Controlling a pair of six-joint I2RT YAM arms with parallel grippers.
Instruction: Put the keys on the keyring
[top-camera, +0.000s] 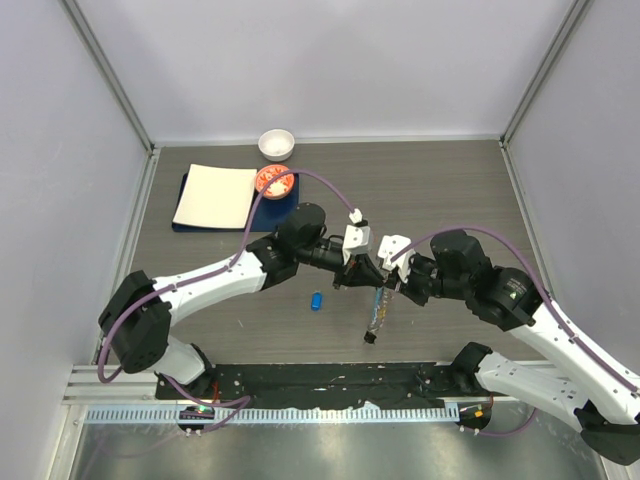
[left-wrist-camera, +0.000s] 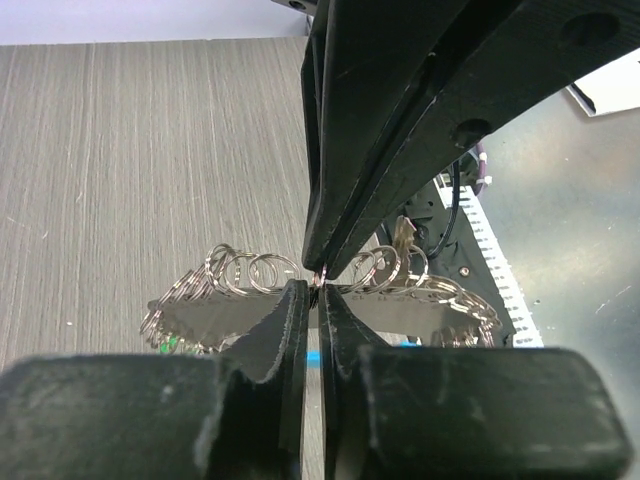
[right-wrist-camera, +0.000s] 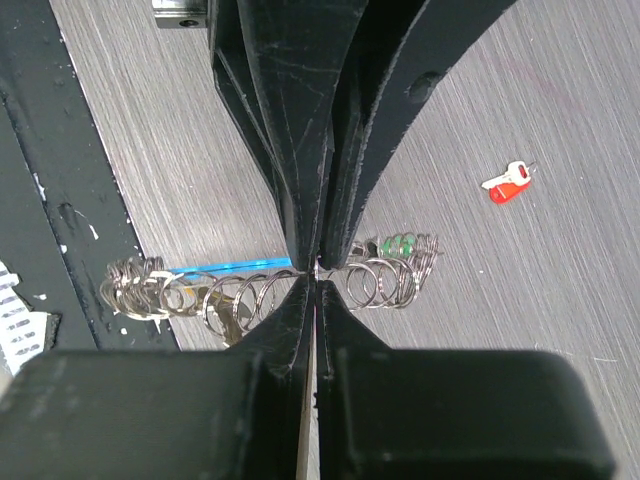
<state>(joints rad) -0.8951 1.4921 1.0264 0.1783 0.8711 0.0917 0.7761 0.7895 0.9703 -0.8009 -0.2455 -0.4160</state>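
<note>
The keyring (right-wrist-camera: 385, 275), a thin wire carrying several silver rings, a light-blue strip (right-wrist-camera: 230, 266) and green tags (right-wrist-camera: 398, 243), is stretched between both grippers above the table. My right gripper (right-wrist-camera: 318, 272) is shut on the wire from one side. My left gripper (left-wrist-camera: 312, 290) is shut on it from the other, tip to tip with the right fingers (left-wrist-camera: 330, 240). In the top view the bunch (top-camera: 377, 315) hangs below the meeting grippers. The blue-capped key (top-camera: 316, 300) lies on the table left of them. The red-capped key (right-wrist-camera: 508, 183) lies apart on the wood.
A cream cloth on a dark mat (top-camera: 215, 195), an orange bowl (top-camera: 273, 180) and a white bowl (top-camera: 276, 143) stand at the back left. A black strip (top-camera: 330, 380) runs along the near table edge by the arm bases.
</note>
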